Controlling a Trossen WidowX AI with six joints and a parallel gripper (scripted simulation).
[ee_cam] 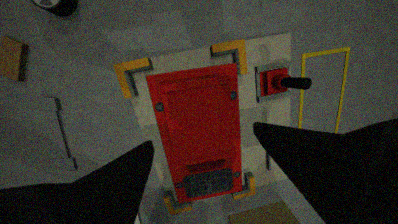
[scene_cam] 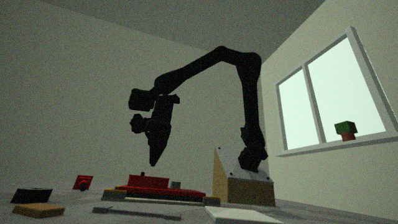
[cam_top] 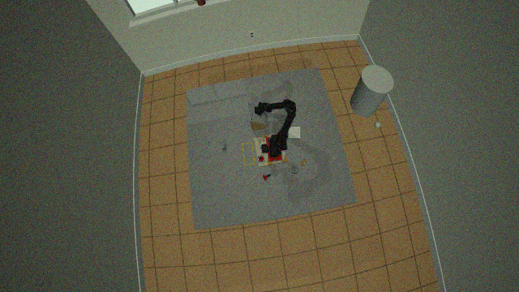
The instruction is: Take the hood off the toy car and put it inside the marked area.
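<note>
The toy car is a long red body on a pale board, between yellow-topped corner brackets. A raised red part sits on it beside a dark grey block; I cannot clearly tell the hood's edges from the body. My gripper is open and empty, pointing down above the car, with one finger to each side of it in the wrist view. The marked area is a yellow outline beside the board.
A red piece with a black stem stands on the board, near the marked area. Another red piece, a black wheel, a tan block, a grey bar and a white plate lie around.
</note>
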